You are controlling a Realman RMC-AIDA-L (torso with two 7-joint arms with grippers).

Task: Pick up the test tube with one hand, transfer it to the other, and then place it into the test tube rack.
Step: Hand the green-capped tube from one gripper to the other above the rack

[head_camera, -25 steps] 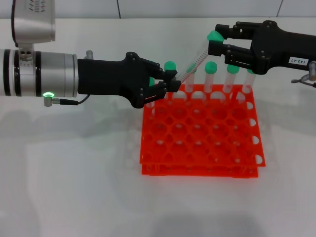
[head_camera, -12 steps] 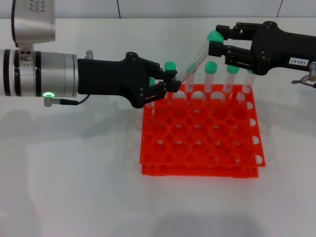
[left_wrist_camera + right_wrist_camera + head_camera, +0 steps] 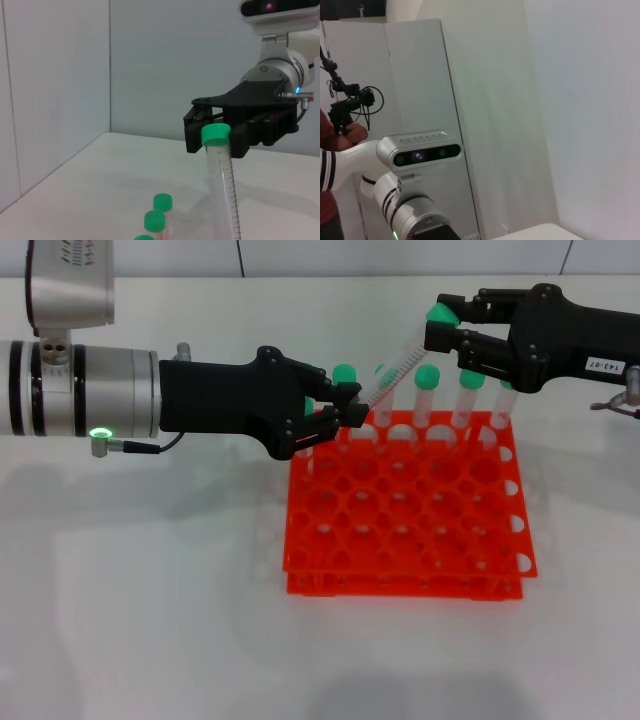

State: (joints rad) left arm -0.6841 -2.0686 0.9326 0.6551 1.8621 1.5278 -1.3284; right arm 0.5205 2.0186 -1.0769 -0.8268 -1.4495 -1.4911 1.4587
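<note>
Test tube (image 3: 395, 373): slender clear plastic, printed graduation marks along its side, round green cap. It is held in the air above the back edge of the test tube rack (image 3: 405, 510), touching neither rack nor worktop (image 3: 150, 590). Long axis strongly tilted; capped end up and toward the robot's right, plain end down and toward its left.

Left gripper (image 3: 348, 412): black, unlabelled, on a thick silver wrist with black bands. It reaches in from the left, and its fingers are clamped together on the tube's lower end.

Right gripper (image 3: 437, 330): black, with a small white numbered sticker on its body. It comes in from the right, and its fingers sit at the capped end of the tube, the green cap showing just at their tips. Whether they are pressed on the tube or standing just off it cannot be told. In the left wrist view this same gripper (image 3: 235, 131) shows directly behind the cap (image 3: 216, 134).

Test tube rack: bright orange-red, square, two tiers, grid of round holes, standing on the white worktop.

Other tubes (image 3: 427, 395): several green-capped tubes stand upright in the rack's back row, directly below and behind the tilted tube, close to both grippers. The rows nearer the robot show open holes.
</note>
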